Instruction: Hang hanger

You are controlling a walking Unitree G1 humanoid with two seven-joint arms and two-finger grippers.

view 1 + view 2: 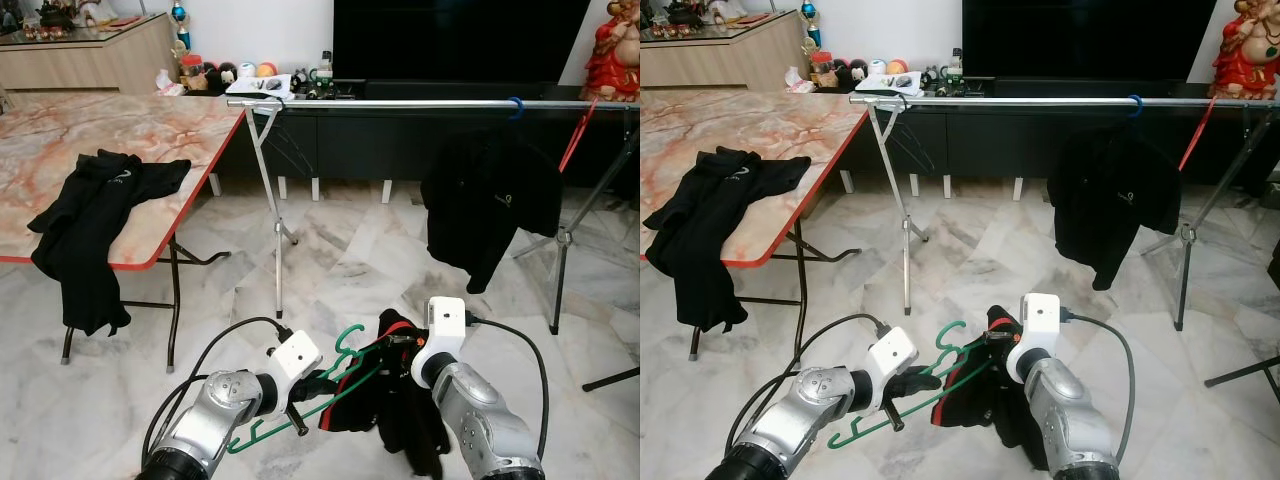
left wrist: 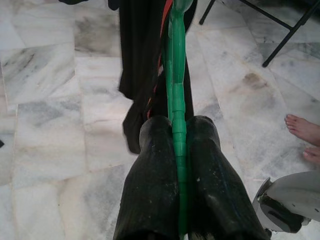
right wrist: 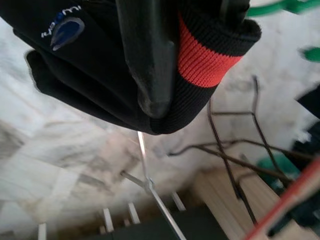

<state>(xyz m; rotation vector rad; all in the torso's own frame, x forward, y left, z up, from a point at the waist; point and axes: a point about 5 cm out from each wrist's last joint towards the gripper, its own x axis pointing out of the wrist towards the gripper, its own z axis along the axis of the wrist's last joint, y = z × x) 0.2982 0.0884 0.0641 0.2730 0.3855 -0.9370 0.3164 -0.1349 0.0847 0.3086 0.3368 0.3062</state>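
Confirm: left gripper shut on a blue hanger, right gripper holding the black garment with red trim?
Not quite: the hanger is green, not blue, as the left wrist view shows. The left gripper is shut on it; the right gripper holds the black garment.

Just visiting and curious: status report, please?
Left gripper shut on green hanger. Right gripper shut on black garment. Rail ahead, one jacket hanging there.
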